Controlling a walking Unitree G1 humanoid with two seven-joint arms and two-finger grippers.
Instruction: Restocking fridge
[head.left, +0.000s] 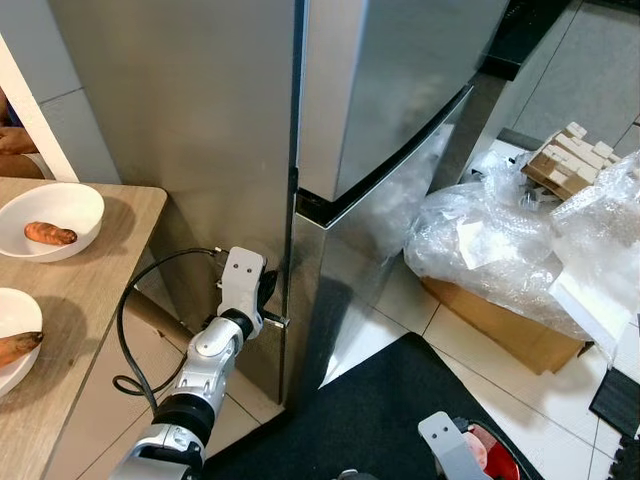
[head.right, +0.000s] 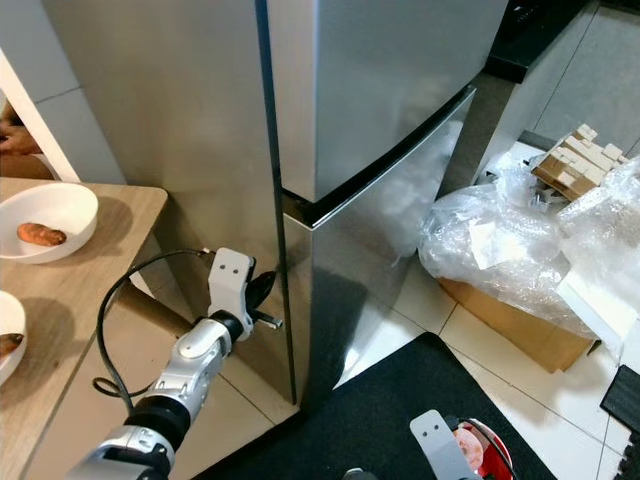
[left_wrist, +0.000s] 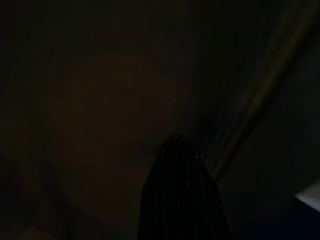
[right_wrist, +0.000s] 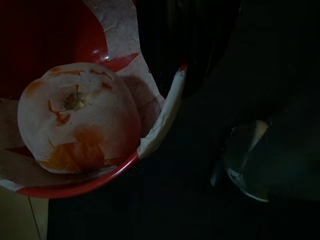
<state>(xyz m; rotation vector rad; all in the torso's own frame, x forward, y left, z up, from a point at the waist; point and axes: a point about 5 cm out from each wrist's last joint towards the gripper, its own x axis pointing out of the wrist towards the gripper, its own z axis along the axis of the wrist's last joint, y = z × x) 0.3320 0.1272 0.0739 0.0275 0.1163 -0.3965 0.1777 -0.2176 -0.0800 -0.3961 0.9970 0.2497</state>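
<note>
The stainless fridge (head.left: 400, 100) stands in front of me with both doors closed. My left gripper (head.left: 268, 296) is pressed against the left edge of the lower door (head.left: 370, 250), at the seam with the fridge's side wall. The left wrist view is nearly black. Low at my right, my right gripper (right_wrist: 172, 70) is shut on the rim of a red bowl (right_wrist: 75, 186) lined with paper. In the bowl lies a round pale fruit with orange patches (right_wrist: 77, 117). The bowl (head.left: 492, 462) also shows at the bottom edge of the left eye view.
A wooden table (head.left: 90, 290) at my left carries two white bowls (head.left: 55, 205) (head.left: 12, 312), each with a sweet potato (head.left: 50, 234). To the right of the fridge, crumpled plastic wrap (head.left: 520, 230) covers a cardboard box (head.left: 500, 325). A black mat (head.left: 370, 410) covers the floor.
</note>
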